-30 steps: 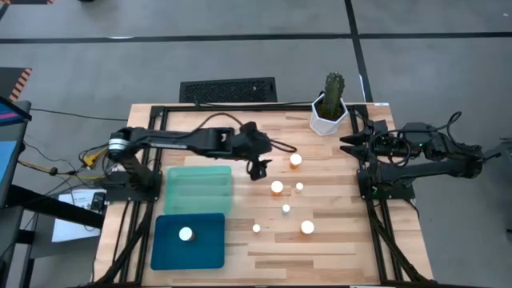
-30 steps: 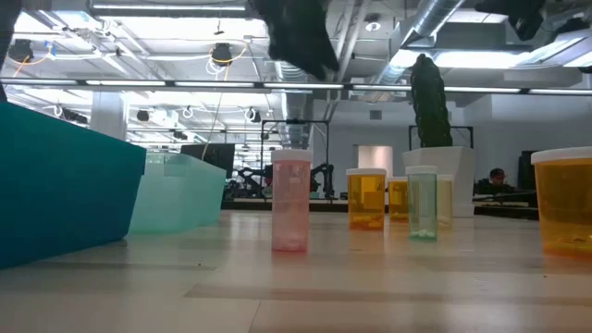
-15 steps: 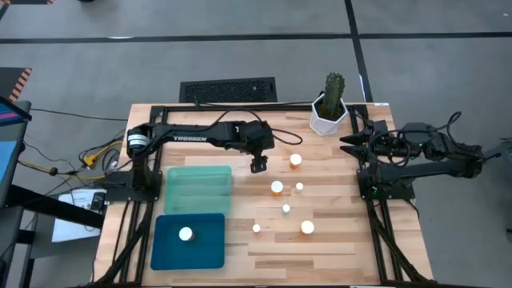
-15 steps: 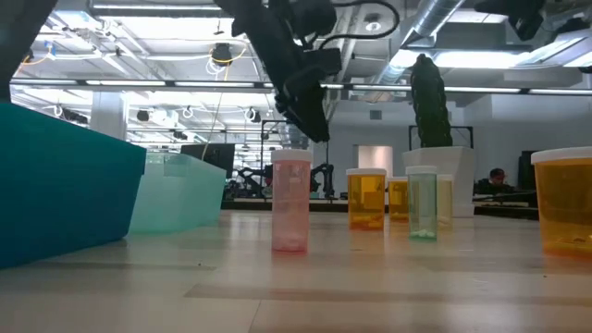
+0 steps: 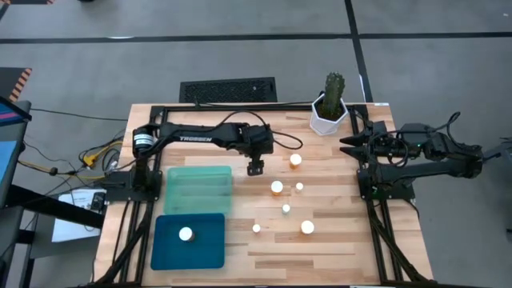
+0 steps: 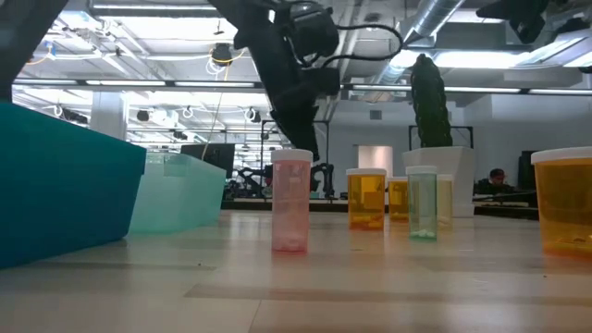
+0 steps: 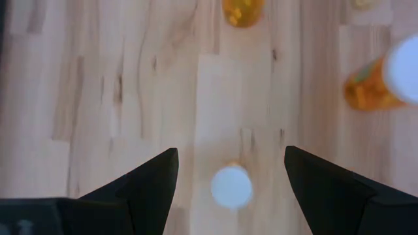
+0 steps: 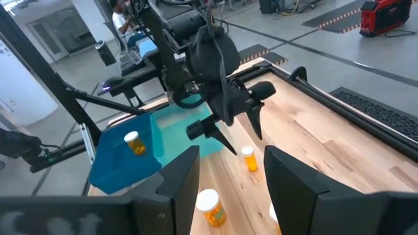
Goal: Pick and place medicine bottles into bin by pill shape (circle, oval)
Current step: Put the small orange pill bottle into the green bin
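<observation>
The table point(image 5: 336, 256) is a light wood plank top on a black metal frame, standing on a grey floor point(image 5: 96, 64) marked with dark lines. A black floor vent point(image 5: 228, 90) lies just beyond the far edge of the table. A white pot with a cactus point(image 5: 329, 106) stands at the far edge, near the right arm's base.

Two trays sit on the left part of the table: a pale green tray point(image 5: 198, 190) and, nearer the front, a dark teal tray point(image 5: 190, 241). One white-capped bottle point(image 5: 186, 234) stands inside the dark teal tray. Seven more medicine bottles point(image 5: 277, 187) stand upright on bare wood right of the trays, spread apart and not touching one another. In the low view their bodies show amber, pink and pale green.

The left claw point(image 5: 255, 166) hangs above the table between the pale green tray and the farthest bottle point(image 5: 296, 160), holding nothing, its fingers point(image 7: 151, 179) spread apart over a white cap point(image 7: 231, 187). The right claw point(image 5: 349, 143) rests at the right edge of the table, fingers point(image 8: 181, 171) parted and empty.

Behind the table, the low view shows an open room with ceiling pipes point(image 6: 435, 23), strip lights and desks.
</observation>
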